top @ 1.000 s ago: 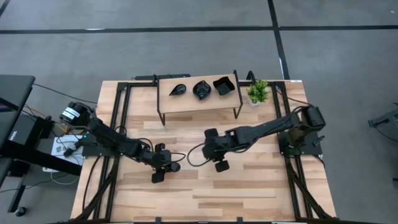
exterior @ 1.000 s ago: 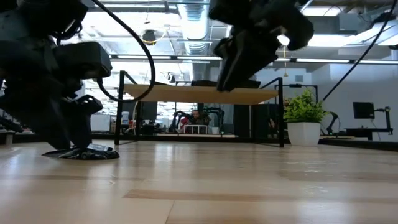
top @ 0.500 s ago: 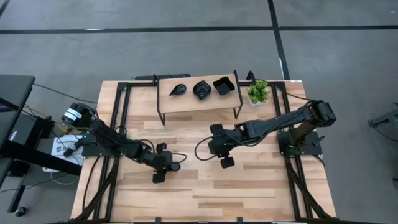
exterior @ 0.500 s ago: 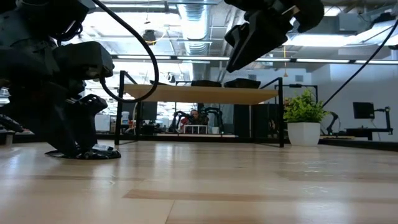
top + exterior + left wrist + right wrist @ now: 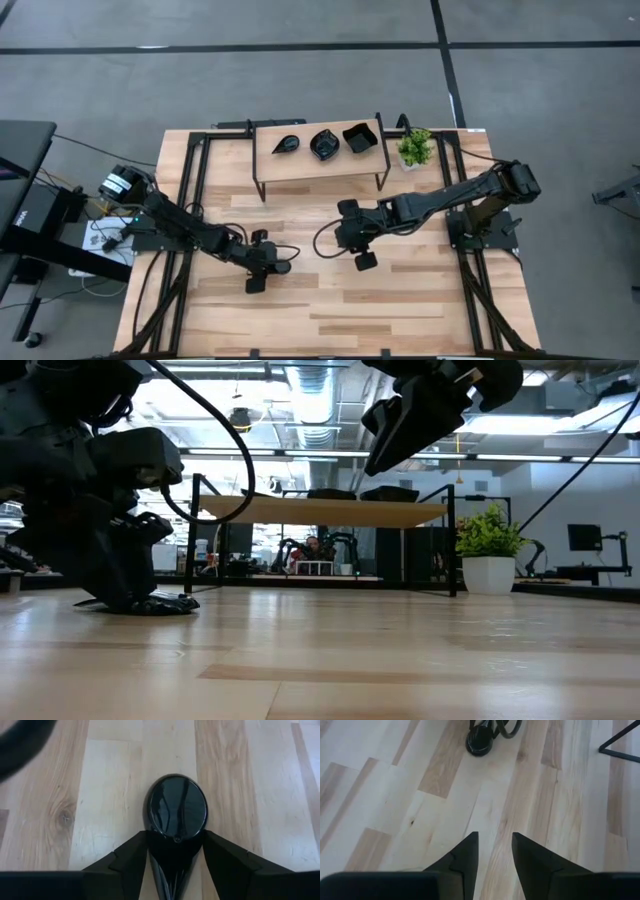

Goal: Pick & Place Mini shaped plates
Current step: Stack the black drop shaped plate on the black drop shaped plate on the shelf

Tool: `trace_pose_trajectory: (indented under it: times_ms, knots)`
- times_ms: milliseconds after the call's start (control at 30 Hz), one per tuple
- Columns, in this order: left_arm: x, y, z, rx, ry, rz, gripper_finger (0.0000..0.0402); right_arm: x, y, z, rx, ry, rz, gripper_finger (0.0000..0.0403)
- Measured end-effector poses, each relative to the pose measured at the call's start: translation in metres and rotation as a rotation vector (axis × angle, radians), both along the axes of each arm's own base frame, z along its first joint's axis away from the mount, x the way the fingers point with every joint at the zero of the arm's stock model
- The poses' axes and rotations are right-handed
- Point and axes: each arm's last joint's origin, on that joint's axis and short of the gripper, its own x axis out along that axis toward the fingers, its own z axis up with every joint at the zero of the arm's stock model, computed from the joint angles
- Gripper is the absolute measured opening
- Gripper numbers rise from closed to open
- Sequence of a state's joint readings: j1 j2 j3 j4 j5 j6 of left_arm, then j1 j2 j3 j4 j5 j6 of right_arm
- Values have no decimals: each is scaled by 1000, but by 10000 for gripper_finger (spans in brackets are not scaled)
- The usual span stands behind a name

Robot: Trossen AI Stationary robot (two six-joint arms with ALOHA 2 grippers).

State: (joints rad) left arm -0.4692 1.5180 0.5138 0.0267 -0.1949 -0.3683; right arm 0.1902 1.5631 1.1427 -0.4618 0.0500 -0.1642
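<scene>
A glossy black teardrop-shaped mini plate (image 5: 175, 810) lies flat on the wooden table, left of centre (image 5: 284, 267). My left gripper (image 5: 175, 834) slants down at it, open, one finger on each side of the plate's middle. In the low view the plate (image 5: 170, 604) lies at that gripper's foot. My right gripper (image 5: 336, 238) hangs open above the table's middle (image 5: 495, 837) with nothing between its fingers. Three more black plates rest on the raised shelf (image 5: 300, 168): a leaf shape (image 5: 286, 145), a scalloped round one (image 5: 324, 145) and a square one (image 5: 359, 138). My left gripper's fingertips (image 5: 140, 845) stand right at the two edges of the plate's middle, coming slanting down along its length. I cannot tell whether they touch it. The plate lies flat on the table.
The shelf stands on thin black legs at the table's far side. A small potted plant (image 5: 415, 148) stands at its right end. Black frame rails run along the table's left and right sides. Bare wood lies in the near half of the table.
My right gripper has risen and drawn back a little toward the table's right edge, then kept still.
</scene>
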Motion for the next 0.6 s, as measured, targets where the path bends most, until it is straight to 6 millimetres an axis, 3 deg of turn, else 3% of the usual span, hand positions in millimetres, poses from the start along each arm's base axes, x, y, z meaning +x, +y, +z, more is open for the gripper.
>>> trace_pose_trajectory:
  times_ms: [433,600]
  knots:
    - [-3,2,29,-56,-129,10,191,1,0,1,1,-9,1,113]
    - [-3,2,47,-105,-228,11,191,5,1,13,7,-48,0,113]
